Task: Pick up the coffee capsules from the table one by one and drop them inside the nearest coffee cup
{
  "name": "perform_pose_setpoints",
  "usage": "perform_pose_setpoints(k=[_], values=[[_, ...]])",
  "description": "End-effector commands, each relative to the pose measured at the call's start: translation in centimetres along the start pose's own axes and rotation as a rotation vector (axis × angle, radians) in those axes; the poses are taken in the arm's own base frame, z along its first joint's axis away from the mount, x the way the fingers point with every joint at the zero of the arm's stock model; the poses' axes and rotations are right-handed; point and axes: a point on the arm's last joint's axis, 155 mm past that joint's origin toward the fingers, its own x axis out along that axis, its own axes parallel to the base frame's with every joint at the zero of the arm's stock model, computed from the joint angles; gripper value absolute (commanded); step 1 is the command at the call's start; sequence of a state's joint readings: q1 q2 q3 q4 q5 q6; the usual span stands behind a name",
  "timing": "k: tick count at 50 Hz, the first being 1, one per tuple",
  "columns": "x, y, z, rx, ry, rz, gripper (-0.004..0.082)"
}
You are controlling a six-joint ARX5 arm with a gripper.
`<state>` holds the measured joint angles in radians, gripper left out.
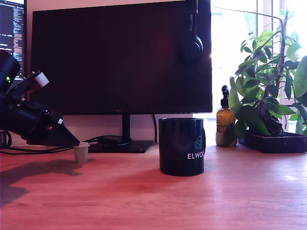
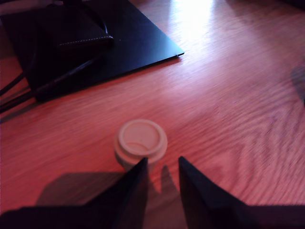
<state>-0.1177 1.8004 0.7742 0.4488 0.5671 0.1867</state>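
I see a desk by a bright window, with a big dark monitor [image 1: 120, 55], a plant [image 1: 268, 81] and an amber pump bottle [image 1: 224, 122] along the table's [image 1: 153, 201] back edge. The coffee capsule [image 1: 81, 152] stands upright on the table toward the exterior view's left edge, its wide flat rim upward, so its long axis is vertical. The coffee cup [image 1: 182, 146] stands well apart from it, near the middle of the table.

My gripper [image 2: 161, 167] is low, just beside the capsule. Its jaws are parted with a narrow gap and hold nothing. One finger tip [image 2: 141, 165] seems to touch the capsule's side.

I think the risk is here: the gap looks narrower than the rim, so if I advance, the tips may push the light capsule away or tip it over.
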Motion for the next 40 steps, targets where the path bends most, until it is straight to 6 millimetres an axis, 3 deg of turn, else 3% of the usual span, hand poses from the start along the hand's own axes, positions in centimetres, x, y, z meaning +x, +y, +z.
perform_pose_setpoints(k=[1, 16, 19, 25, 27, 40], values=[[-0.2, 0.4, -0.1, -0.005, 0.002, 0.019, 0.0148], [-0.3, 0.4, -0.5, -0.015, 0.016, 0.02, 0.0165], [-0.3, 0.3, -0.7, -0.021, 0.026, 0.017, 0.0256], [-0.2, 0.0, -1.2, -0.044, 0.045, 0.007, 0.054], [-0.3, 0.0, -1.5, -0.049, 0.053, 0.009, 0.0585], [-0.9, 0.3, -3.1, -0.034, 0.015, 0.069, 0.0597]])
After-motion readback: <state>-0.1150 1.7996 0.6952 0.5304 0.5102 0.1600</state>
